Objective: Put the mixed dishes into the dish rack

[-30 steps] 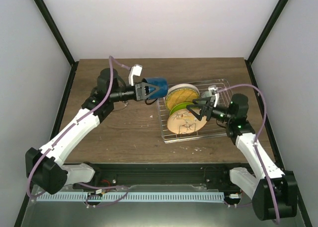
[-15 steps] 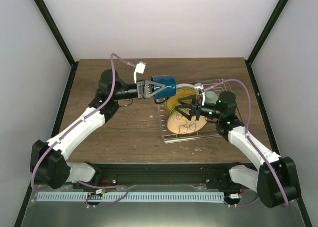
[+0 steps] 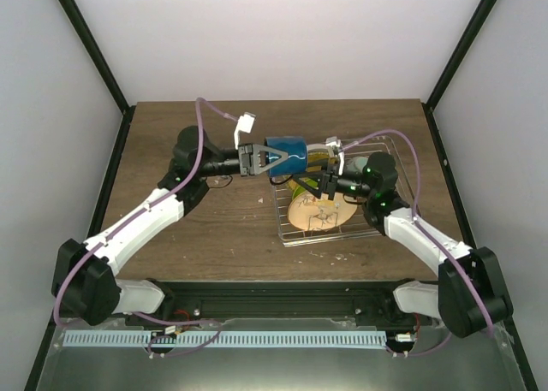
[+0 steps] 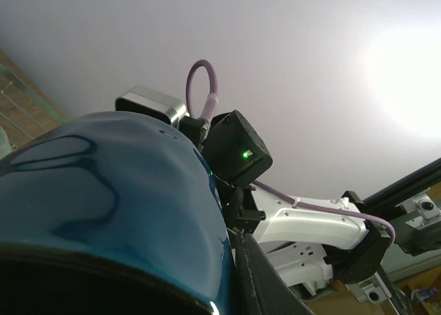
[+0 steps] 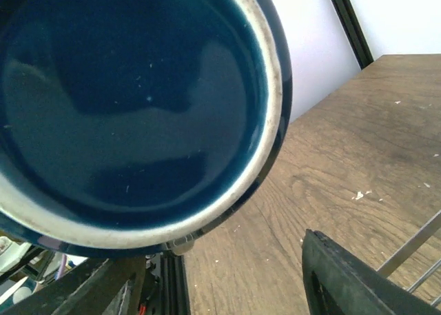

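The dark blue mug point(image 3: 287, 154) hangs sideways in the air at the dish rack's left end, and my left gripper point(image 3: 264, 160) is shut on it. In the left wrist view the mug point(image 4: 103, 191) fills the left, with one finger point(image 4: 272, 284) against its wall. My right gripper point(image 3: 322, 184) faces the mug's bottom point(image 5: 131, 101) with jaws apart and nothing between them. In the wire dish rack point(image 3: 338, 235) stand a tan plate with a drawing point(image 3: 317, 213), a lime green plate point(image 3: 301, 188) and a yellow-orange plate point(image 3: 318, 158), partly hidden by the arms.
The rack sits on the right half of a wooden table point(image 3: 188, 134) with crumbs point(image 3: 342, 256) near its front. White walls and black frame posts point(image 3: 90, 53) close in the sides. A rack wire point(image 5: 413, 249) crosses the right wrist view's corner.
My left arm carried the mug right, toward the rack. My right gripper swung left over the plates to face the mug's bottom, and its jaws narrowed.
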Motion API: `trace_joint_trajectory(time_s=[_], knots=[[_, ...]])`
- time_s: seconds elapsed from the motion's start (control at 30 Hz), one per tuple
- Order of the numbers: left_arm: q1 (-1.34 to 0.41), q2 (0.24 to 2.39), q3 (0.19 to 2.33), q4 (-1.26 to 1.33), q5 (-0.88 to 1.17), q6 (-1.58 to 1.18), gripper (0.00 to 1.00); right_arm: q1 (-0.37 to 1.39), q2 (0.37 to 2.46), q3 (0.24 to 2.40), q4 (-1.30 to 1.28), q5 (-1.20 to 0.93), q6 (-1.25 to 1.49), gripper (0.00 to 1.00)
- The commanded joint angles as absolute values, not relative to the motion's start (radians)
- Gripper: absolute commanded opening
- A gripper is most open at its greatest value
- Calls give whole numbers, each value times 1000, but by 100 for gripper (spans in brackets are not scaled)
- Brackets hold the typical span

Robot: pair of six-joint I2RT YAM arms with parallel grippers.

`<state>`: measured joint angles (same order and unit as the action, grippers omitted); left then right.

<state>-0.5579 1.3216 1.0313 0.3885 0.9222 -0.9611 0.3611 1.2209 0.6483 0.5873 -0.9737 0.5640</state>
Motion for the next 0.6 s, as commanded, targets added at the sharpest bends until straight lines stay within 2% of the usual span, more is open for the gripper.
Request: trace_joint_trajectory(time_s=[0.0,0.4,0.57], knots=[[-565,1313,1028,548,919,-979,0,374,1235,702,674,-970,605,61],[-586,1387,1029,669,913,-1046,0,383,1268,732,737,-985,645,51],[-592,1408,1031,692,911,-1055,0,382,1270,748,741,-990,647,42]])
